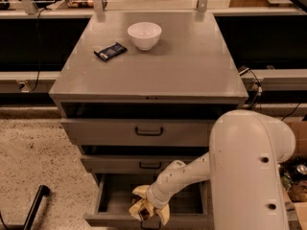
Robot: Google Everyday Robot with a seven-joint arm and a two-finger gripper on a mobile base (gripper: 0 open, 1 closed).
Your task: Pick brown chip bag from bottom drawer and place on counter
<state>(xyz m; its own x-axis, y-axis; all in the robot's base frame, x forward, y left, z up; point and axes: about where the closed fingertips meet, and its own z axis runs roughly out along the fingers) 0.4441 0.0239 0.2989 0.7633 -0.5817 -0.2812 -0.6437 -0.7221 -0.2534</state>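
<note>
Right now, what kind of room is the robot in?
Probably a workshop or robot lab, not a home: a grey metal drawer cabinet, loose cables beside it, and a speckled hard floor. The gripper is down in the bottom drawer at the brown chip bag.

The crumpled brown chip bag [137, 208] lies in the open bottom drawer [106, 195] at the gripper [152, 206], below the grey counter [192, 66].
</note>
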